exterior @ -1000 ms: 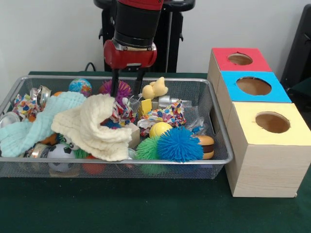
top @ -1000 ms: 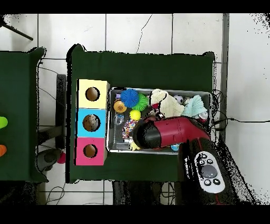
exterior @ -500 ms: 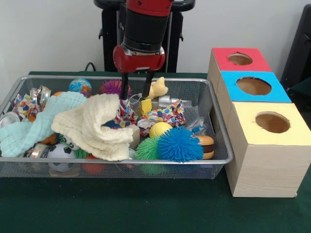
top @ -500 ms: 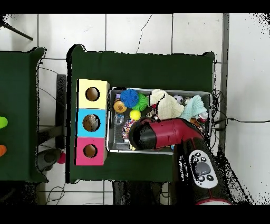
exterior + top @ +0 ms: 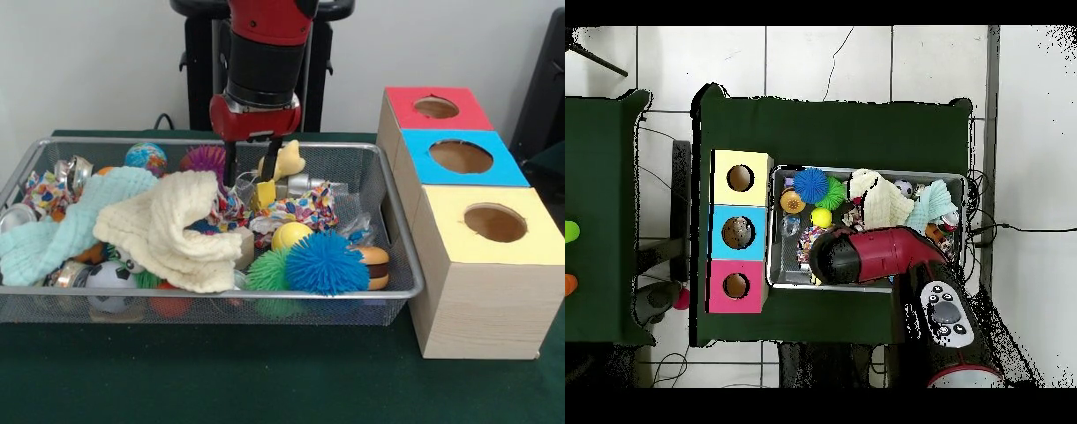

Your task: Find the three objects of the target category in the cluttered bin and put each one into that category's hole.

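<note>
Green table (image 5: 265, 380) carries a wire-mesh bin (image 5: 402, 291) w/ a row of 3 wooden boxes just beside it: red-top box (image 5: 434, 108), blue-top box (image 5: 461, 157), yellow-top box (image 5: 494, 223), each w/ a round hole on top. Red & black arm (image 5: 263, 62) comes down over the bin's far-middle part; in overhead view it covers that area. Bin is full of clutter: cream knit cloth (image 5: 172, 230) and pale teal cloth (image 5: 62, 230) draped on the pile, blue spiky ball (image 5: 327, 262) by a green spiky ball (image 5: 267, 269), patterned cloth (image 5: 300, 210), yellow ball (image 5: 290, 234), toy burger (image 5: 374, 265), globe ball (image 5: 146, 157). Gripper (image 5: 250, 172): fingers apart, fully open, tips down among clutter next to a yellow toy (image 5: 282, 161); can't tell if anything's between them. Which items are the target category: can't tell.
</note>
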Robot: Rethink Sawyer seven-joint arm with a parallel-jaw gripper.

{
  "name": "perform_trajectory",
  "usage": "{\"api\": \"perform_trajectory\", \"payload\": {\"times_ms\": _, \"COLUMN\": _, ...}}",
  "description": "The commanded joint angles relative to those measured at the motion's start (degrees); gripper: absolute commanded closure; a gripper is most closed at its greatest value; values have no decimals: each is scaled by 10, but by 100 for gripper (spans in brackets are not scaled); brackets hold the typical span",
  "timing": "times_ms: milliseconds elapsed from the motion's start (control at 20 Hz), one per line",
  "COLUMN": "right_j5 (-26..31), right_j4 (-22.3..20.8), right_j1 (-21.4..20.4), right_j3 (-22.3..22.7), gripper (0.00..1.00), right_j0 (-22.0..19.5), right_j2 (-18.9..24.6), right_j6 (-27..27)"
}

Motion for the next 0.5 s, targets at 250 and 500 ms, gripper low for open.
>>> {"api": "perform_trajectory", "payload": {"times_ms": 250, "right_j5": -25, "right_j4": -48, "right_j1": 66, "right_j3": -18, "gripper": 0, "right_j0": -8, "right_j2": -4, "right_j6": 26}}
{"api": "perform_trajectory", "payload": {"times_ms": 500, "right_j5": -25, "right_j4": -61, "right_j1": 72, "right_j3": -27, "gripper": 0, "right_j0": -16, "right_j2": -3, "right_j6": 14}}
